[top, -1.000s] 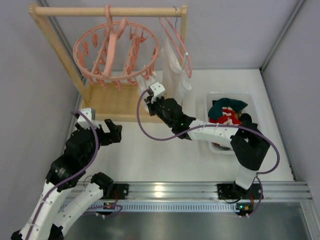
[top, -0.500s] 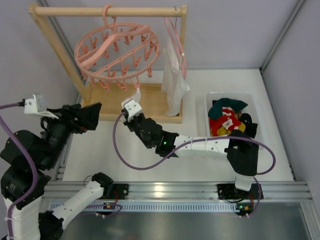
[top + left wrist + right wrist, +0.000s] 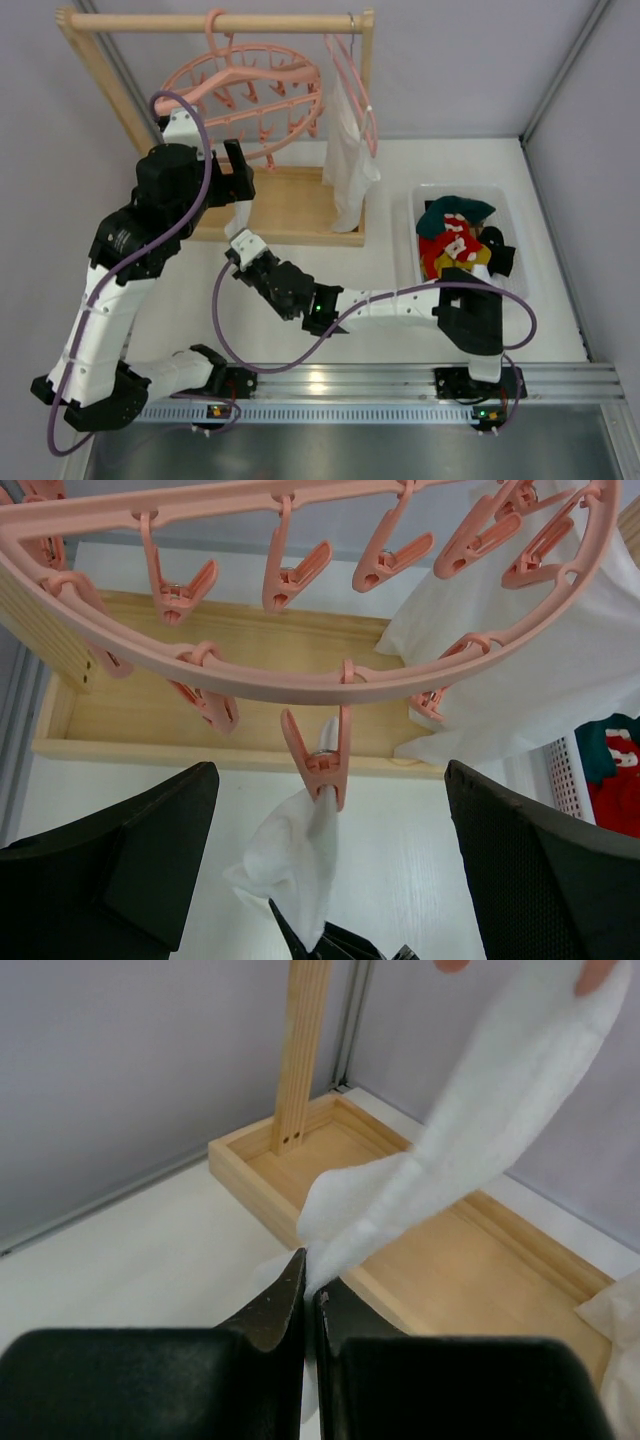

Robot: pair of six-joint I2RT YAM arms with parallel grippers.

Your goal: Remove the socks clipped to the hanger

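Socks first: the only one I can see clipped on is the white sock. The right gripper sits at the bottom of its own wrist view, clenched on the sock's lower end, with the fabric running off to the upper right. In the overhead view that's left of centre, with the right arm stretched way across.

Looking up from the left wrist cam, the sock hangs from one pink peg mid-frame, on the near rim of the hanger ring. The left gripper is released. Its fingers are spread wide either side of that peg and not touching it, as far as I can tell.

How I'd do it: the left closes on the peg's upper wings, above the spring, not on the sock or the clamping tip. Squeeze till the peg opens, and only then have the right pull down gently. Yanking against a shut peg would probably just drag the ring, which sits tilted on its hook in the upper left of the overhead view, so it'd swing.

Further back there's the wooden rack carrying the ring and a white cloth hanging beside it. At the right is a bin with the other socks piled in, which is where I'd guess this one goes
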